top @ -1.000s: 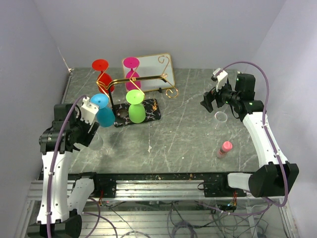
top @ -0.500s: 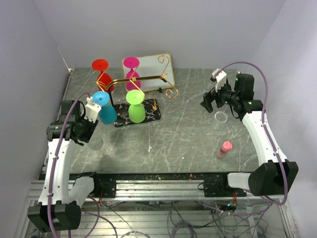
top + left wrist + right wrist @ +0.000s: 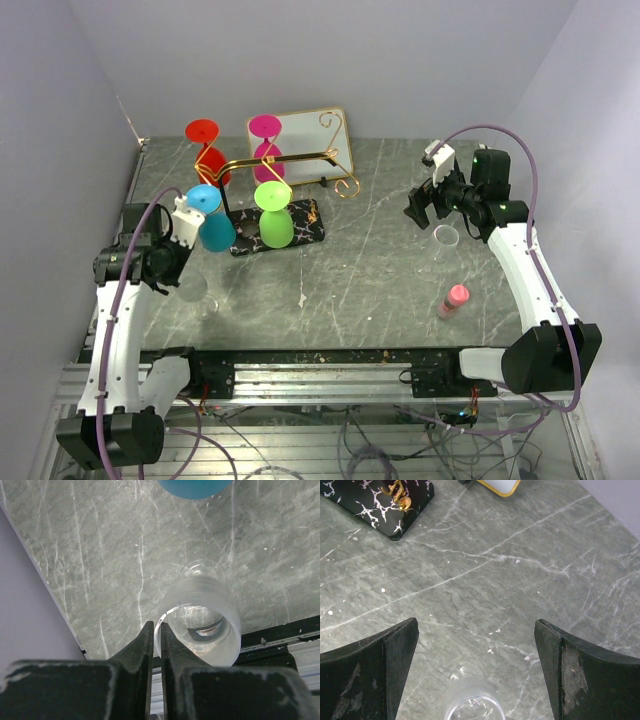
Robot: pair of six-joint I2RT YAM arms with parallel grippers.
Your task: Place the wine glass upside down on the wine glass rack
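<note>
Blue wine glass [image 3: 210,222] hangs upside down at the left end of the gold wire wine glass rack [image 3: 290,158], beside green [image 3: 272,215], pink [image 3: 265,140] and red [image 3: 205,150] glasses. Its bowl [image 3: 195,487] shows at the top of the left wrist view. My left gripper [image 3: 156,627] is below and left of it, shut on the rim of a clear cup [image 3: 200,625] standing on the table. My right gripper [image 3: 475,630] hangs wide open above another clear cup [image 3: 472,702], holding nothing.
The rack's black marbled base [image 3: 370,505] lies mid-left. A gold-rimmed white tray [image 3: 310,130] leans behind the rack. A pink bottle [image 3: 455,298] lies near the right arm. The table's front rail [image 3: 280,632] runs just in front of the left cup.
My left gripper dropped to the clear cup and closed on its rim. The blue glass stays on the rack. The right arm barely moved.
</note>
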